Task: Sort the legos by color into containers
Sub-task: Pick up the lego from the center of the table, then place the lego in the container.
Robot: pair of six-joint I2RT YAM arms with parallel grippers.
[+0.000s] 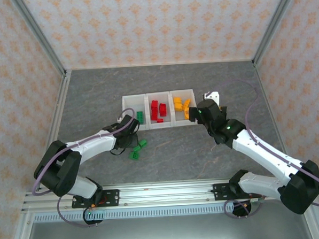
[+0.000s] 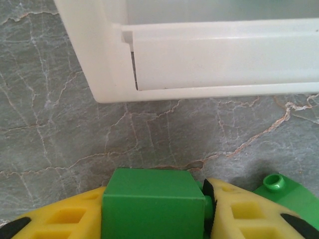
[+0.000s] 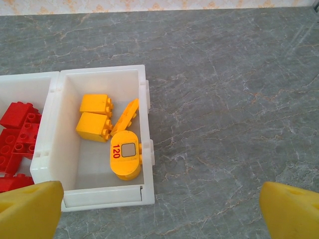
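Three joined white containers (image 1: 160, 125) sit mid-table. The left one holds a green lego (image 1: 140, 116), the middle one red legos (image 1: 158, 110), the right one orange-yellow legos (image 1: 182, 106). Just in front of the left container's near corner (image 2: 114, 84), my left gripper (image 2: 154, 219) is closing on a green lego (image 2: 152, 199), its yellow fingers (image 2: 239, 214) at both sides. Another green lego (image 2: 284, 191) lies to its right. My right gripper (image 3: 160, 211) hangs open over the near right corner of the orange-yellow container (image 3: 144, 124), with nothing between its fingers.
Two green legos (image 1: 135, 152) lie on the grey table in front of the left container. The small white piece right of the row is part of my right gripper. Metal posts and patterned walls close in the table's sides and back.
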